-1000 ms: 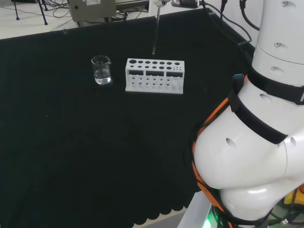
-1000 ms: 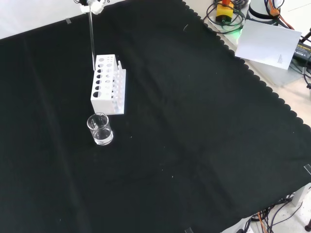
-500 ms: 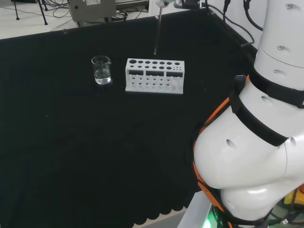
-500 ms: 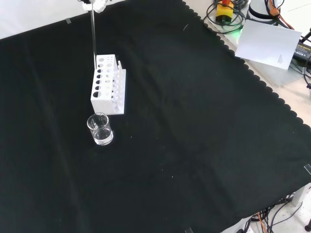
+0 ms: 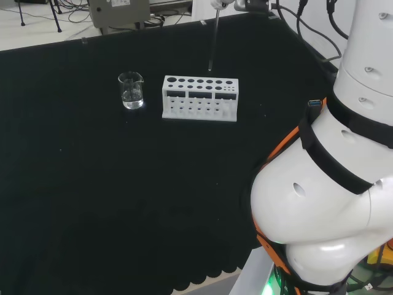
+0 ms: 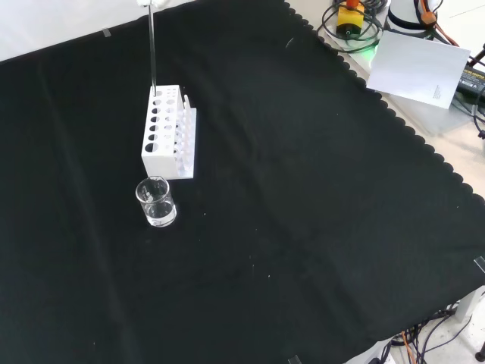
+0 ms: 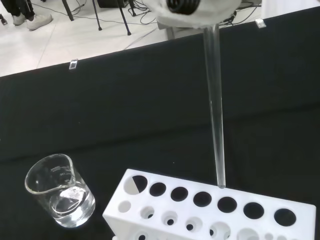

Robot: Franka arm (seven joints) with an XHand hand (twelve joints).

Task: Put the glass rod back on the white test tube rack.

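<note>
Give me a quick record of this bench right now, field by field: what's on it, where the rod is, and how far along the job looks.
surface: black cloth
rack: white test tube rack, rows of holes, all seem empty
rod: glass rod, upright, held from above, lower tip just over the rack's back row of holes
robot hand: robot hand, blurred white part above the rod; finger state not visible
beaker: glass beaker, left of the rack in the head view, some clear liquid inside
progress: rod not yet in a hole
</note>
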